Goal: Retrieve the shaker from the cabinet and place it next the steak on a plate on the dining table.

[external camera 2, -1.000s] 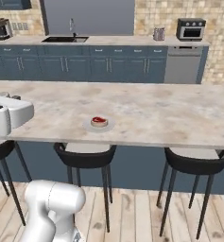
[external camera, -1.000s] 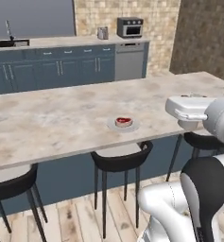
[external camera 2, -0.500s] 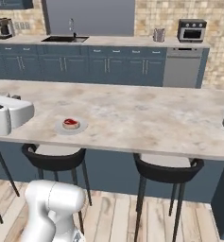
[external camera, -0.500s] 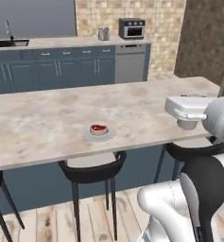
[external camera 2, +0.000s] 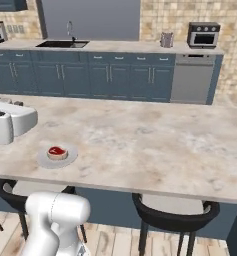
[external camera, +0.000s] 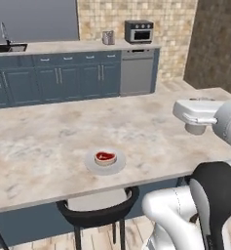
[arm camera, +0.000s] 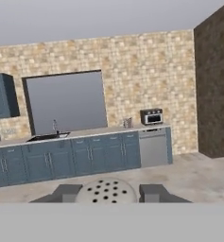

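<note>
Plate (external camera: pixel 105 163): on the dining table (external camera: pixel 48 141), near its front edge.
Steak (external camera: pixel 105 157): lies in the middle of the plate.
Gripper (arm camera: pixel 106 191): both fingers (arm camera: pixel 66 191) clamped on the shaker (arm camera: pixel 105 191), its perforated cap facing the camera.
Toaster oven (external camera: pixel 139 31): far counter, right end.

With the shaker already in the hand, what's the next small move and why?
Probably swing the hand, shut on the shaker, left and down toward the plate: the steak sits there on the dining table, well left of the arm.
</note>
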Controlling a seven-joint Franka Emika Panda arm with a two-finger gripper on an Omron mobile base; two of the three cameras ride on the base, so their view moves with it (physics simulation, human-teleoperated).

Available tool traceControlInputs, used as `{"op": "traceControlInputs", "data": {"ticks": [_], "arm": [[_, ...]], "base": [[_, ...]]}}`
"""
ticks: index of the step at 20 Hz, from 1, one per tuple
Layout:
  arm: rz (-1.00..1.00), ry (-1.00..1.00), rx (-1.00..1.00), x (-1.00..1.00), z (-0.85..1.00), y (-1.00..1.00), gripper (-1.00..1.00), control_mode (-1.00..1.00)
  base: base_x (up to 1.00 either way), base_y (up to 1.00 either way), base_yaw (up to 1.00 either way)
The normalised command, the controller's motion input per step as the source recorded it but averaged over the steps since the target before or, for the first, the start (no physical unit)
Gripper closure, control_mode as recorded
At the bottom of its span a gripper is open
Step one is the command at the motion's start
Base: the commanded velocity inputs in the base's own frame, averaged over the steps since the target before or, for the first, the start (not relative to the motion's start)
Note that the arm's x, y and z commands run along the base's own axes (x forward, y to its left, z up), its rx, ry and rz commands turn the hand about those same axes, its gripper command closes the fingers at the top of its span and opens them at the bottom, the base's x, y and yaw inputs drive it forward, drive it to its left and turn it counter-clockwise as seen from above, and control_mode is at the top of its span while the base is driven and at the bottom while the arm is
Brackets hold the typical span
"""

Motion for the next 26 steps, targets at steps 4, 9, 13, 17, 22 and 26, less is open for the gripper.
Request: {"op": "traceControlInputs", "data": {"ticks": [4, 9, 13, 17, 22, 26], "arm": [[0.0, 0.0, 0.0, 0.0, 0.0, 0.0, 1.0, 1.0], [0.0, 0.0, 0.0, 0.0, 0.0, 0.0, 1.0, 1.0], [0.0, 0.0, 0.0, 0.0, 0.0, 0.0, 1.0, 1.0], [0.0, 0.0, 0.0, 0.0, 0.0, 0.0, 1.0, 1.0], [0.41, 0.06, 0.04, 0.96, 0.0, -0.33, 1.0, -1.0], [0.46, 0.0, 0.0, 0.83, -0.03, -0.39, 1.0, -1.0]], "base": [[0.88, -0.04, 0.15], [0.97, -0.01, 0.4], [0.51, -0.1, 0.47], [0.74, -0.06, 0.37], [0.0, 0.0, 0.0], [0.0, 0.0, 0.0]]}}
